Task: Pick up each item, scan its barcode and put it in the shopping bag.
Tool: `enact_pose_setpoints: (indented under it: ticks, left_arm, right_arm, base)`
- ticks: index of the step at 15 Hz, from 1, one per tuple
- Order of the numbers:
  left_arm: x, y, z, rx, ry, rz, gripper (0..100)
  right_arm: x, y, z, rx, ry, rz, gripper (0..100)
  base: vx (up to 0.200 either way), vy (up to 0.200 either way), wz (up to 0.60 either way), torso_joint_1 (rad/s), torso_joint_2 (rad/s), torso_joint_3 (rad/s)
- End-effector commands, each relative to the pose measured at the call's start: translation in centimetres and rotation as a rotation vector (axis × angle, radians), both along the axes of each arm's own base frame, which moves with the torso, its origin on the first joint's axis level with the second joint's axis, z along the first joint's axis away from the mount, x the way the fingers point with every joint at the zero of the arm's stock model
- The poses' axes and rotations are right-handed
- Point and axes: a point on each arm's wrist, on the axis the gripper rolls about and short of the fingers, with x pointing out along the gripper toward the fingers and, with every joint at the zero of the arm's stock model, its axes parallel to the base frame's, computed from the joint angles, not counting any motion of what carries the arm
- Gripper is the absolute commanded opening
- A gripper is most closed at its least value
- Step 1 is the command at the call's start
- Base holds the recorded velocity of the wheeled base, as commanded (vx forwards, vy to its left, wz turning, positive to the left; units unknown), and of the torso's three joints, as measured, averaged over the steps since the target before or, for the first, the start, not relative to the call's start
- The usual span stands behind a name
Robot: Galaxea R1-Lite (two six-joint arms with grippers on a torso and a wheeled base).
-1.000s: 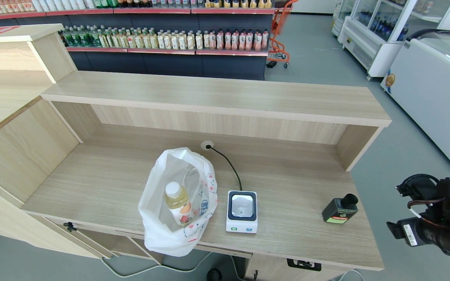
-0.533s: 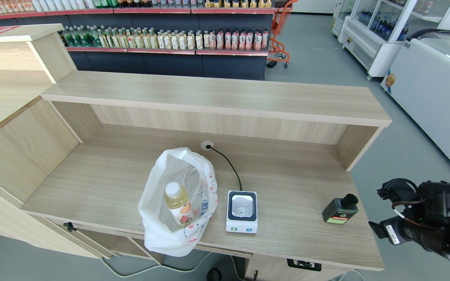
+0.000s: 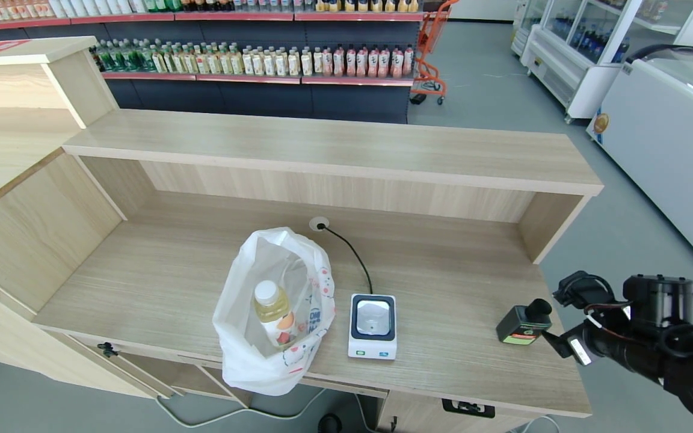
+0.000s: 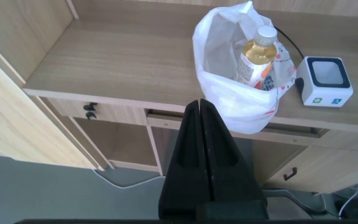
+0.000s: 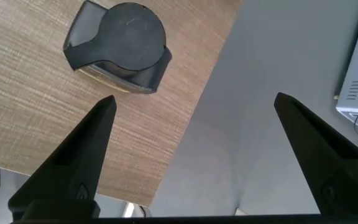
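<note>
Head view, lower middle: the white shopping bag (image 3: 244, 337) stands open on the counter (image 3: 443, 270) with a yellow drink bottle (image 3: 272, 310) already inside, so that item looks finished. Just to the right of the bag sits the scanner (image 3: 372, 325), its window facing up. One item is left, a small dark bottle (image 3: 524, 325) standing upright near the counter's right edge, not yet picked up, scanned or bagged. The right gripper (image 5: 194, 102) hangs just beside that bottle at the lower right of the frame, jaws wide apart and holding nothing. The left gripper (image 4: 202, 124) is raised in front of the counter, out of the head view, jaws pressed together, empty.
</note>
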Motion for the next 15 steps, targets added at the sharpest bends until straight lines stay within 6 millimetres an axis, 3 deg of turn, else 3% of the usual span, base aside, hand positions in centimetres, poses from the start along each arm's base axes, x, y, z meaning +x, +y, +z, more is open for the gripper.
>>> enact_pose_setpoints:
  ticks: [1, 14, 15]
  left_arm:
    - [0.0, 0.0, 0.0, 0.0, 0.001, 0.0, 0]
    - [0.0, 0.0, 0.0, 0.0, 0.002, 0.0, 0]
    - [0.0, 0.0, 0.0, 0.0, 0.001, 0.0, 0]
  right_arm:
    - [0.5, 0.1, -1.5, -0.005, 0.046, 0.038, 100]
    - [5.2, 1.6, -3.6, 0.02, 0.029, 0.236, 100]
    - [5.4, 1.9, -3.9, 0.021, 0.032, 0.246, 0]
  base:
    - [0.0, 0.0, 0.0, 0.0, 0.0, 0.0]
    - [0.0, 0.0, 0.0, 0.0, 0.0, 0.0]
    - [0.0, 0.0, 0.0, 0.0, 0.0, 0.0]
